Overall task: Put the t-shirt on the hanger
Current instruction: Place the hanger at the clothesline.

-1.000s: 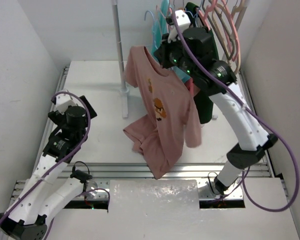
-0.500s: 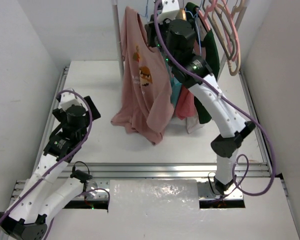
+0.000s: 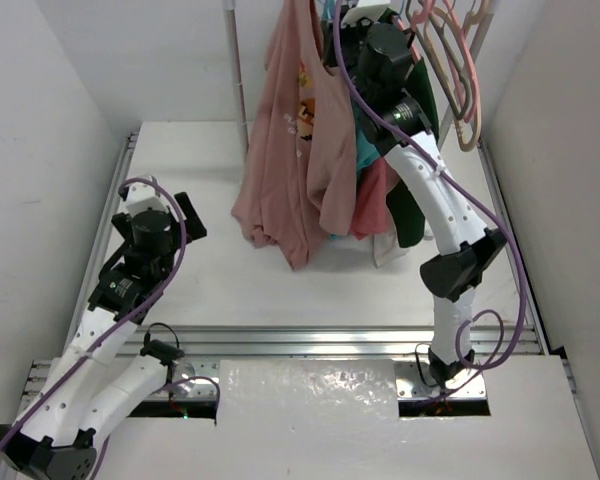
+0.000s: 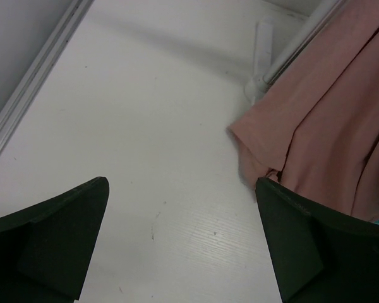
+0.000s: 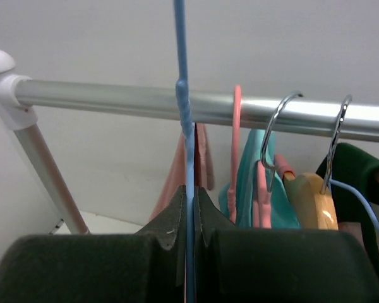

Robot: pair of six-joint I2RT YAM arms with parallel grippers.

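Two arms are in frame and only one is busy. Your right gripper [image 5: 188, 211] is up at the clothes rail [image 5: 114, 100], its fingers pressed together on the neck of the hanger [image 5: 187, 151]. The thin blue wire runs straight up between the pads, crosses in front of the rail and leaves the top of the right wrist view. Hook over the rail or not: you cannot tell from any view.

The t-shirt [image 3: 285, 160] hangs below that gripper in long bunched folds, its lower edge low over the table [image 3: 180, 150], just beside the rail's upright post [image 3: 236, 70].

Crowding on the rail, right of the blue wire:
- a pink hanger hook [image 5: 236, 126]
- a teal garment [image 5: 246, 173]
- two metal hooks [image 5: 275, 126], the nearer one above a tan wooden hanger [image 5: 312, 202]
- a dark green garment [image 5: 357, 164]

Only the top view shows the coral-pink garment [image 3: 375, 190] against the shirt's right side, and the pink plastic hangers [image 3: 450, 50] at the rail's far end. It hides the pinch behind the arm; the right wrist view alone shows it.

Your left gripper [image 4: 182, 240] has its fingers spread wide over bare table, holding nothing. Its wrist view shows the shirt's hem close by the post's foot [image 4: 259, 82]; whether hem and table touch is unclear.
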